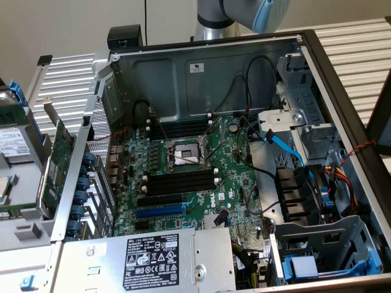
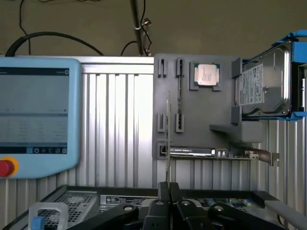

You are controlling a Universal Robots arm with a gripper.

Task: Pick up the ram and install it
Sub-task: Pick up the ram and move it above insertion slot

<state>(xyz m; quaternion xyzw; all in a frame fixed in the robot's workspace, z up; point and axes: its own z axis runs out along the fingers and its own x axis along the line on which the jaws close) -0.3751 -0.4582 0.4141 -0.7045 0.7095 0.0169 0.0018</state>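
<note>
1. Ram (image 2: 168, 139) is seen edge-on as a thin strip standing straight out from the gripper (image 2: 168, 188), which is closed almost fully near the middle of it.
2. Handling is judged as light, stiff and fragile. The thin board carries chips and bare contacts, is easily cracked if bent, and is likely to slip if twisted in so narrow a grip.
3. Hold is best taken on the flat faces, away from the contact edge, so that this edge is left free for seating. Whether that is so here cannot be told from the edge-on view.
4. Beyond the ram, a grey holder (image 2: 192, 110) is seen on the slatted table (image 2: 120, 120), carrying a CPU (image 2: 206, 74), a drive (image 2: 264, 86) and a card (image 2: 211, 152). A pendant (image 2: 33, 115) lies well apart from these.
5. In the exterior view, the open case (image 1: 183, 79) is shown with black slots (image 1: 180, 181) on the board (image 1: 238, 183), and both banks appear bare. The ram is therefore judged picked up but not yet installed.
</note>
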